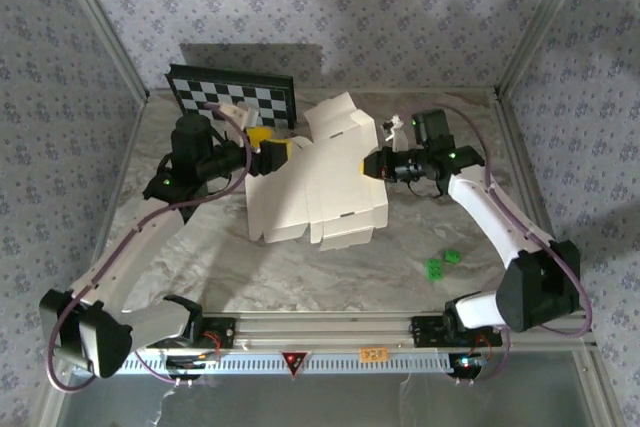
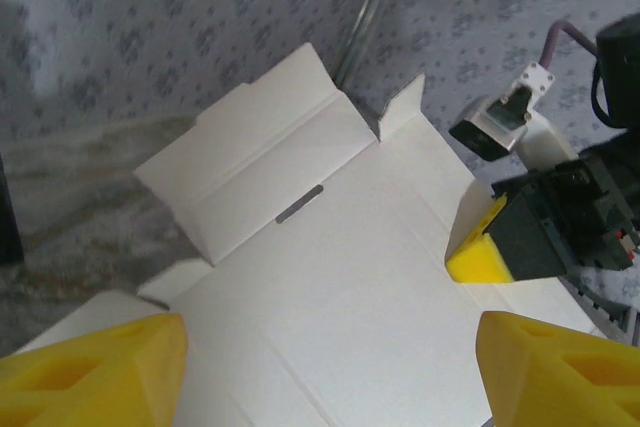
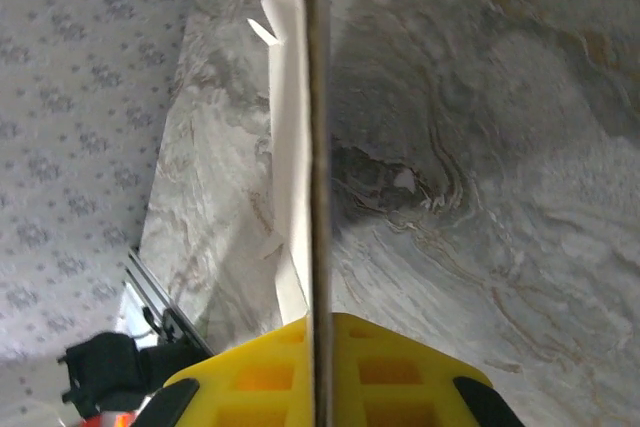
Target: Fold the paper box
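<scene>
The paper box (image 1: 318, 185) is a white die-cut sheet, partly unfolded, raised off the marble table (image 1: 200, 247) in the middle. In the left wrist view the paper box (image 2: 330, 267) spreads under my left gripper (image 2: 330, 352), whose yellow fingers (image 2: 95, 367) stand wide apart and open over the panel. From above, the left gripper (image 1: 278, 153) is at the sheet's left upper edge. My right gripper (image 1: 377, 162) is shut on the sheet's right edge. In the right wrist view the cardboard's edge (image 3: 318, 147) runs straight between the shut yellow pads (image 3: 250, 372) of the right gripper (image 3: 320, 347).
A black-and-white checkerboard panel (image 1: 232, 97) leans at the back left. Small green pieces (image 1: 442, 263) lie on the table at the right front. Patterned walls and metal frame posts (image 1: 530, 42) enclose the table; a rail (image 1: 320, 332) runs along the near edge.
</scene>
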Motion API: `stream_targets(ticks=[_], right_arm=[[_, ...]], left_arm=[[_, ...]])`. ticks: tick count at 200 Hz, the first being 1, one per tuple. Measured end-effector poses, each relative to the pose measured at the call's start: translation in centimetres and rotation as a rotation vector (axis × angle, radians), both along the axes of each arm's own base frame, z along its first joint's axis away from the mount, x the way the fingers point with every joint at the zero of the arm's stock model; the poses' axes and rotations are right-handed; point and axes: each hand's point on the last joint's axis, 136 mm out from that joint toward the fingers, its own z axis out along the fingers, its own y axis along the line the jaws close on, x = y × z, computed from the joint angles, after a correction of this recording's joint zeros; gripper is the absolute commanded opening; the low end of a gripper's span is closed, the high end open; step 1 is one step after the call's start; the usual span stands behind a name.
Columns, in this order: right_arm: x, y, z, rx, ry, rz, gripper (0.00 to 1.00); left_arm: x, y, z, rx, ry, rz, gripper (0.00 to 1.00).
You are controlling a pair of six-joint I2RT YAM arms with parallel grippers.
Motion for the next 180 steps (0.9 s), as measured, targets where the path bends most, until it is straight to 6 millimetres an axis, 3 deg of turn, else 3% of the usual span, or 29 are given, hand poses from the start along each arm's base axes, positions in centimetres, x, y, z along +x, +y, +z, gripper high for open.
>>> stream_targets(ticks=[20, 44, 103, 142, 180], right_arm=[[0.2, -0.1, -2.4, 0.009, 0.092, -0.036, 0.0], [0.2, 0.1, -3.6, 0.017, 0.147, -0.033, 0.0], [-0.5, -0.3, -7.9, -0.08, 0.289, 0.014, 0.0], [0.0, -1.4, -8.4, -0.214, 0.283, 0.037, 0.0], [0.0, -1.9, -7.7, -0.366, 0.218, 0.078, 0.0]], left_arm=[[0.7, 0.0, -2.7, -0.011, 0.095, 0.031, 0.73], [0.7, -0.1, -5.9, -0.003, 0.182, 0.04, 0.73], [0.6, -0.3, -10.1, 0.013, 0.297, 0.052, 0.72], [0.7, -0.3, -11.8, 0.009, 0.358, 0.062, 0.71], [0.7, -0.5, -12.2, 0.008, 0.374, 0.059, 0.71]])
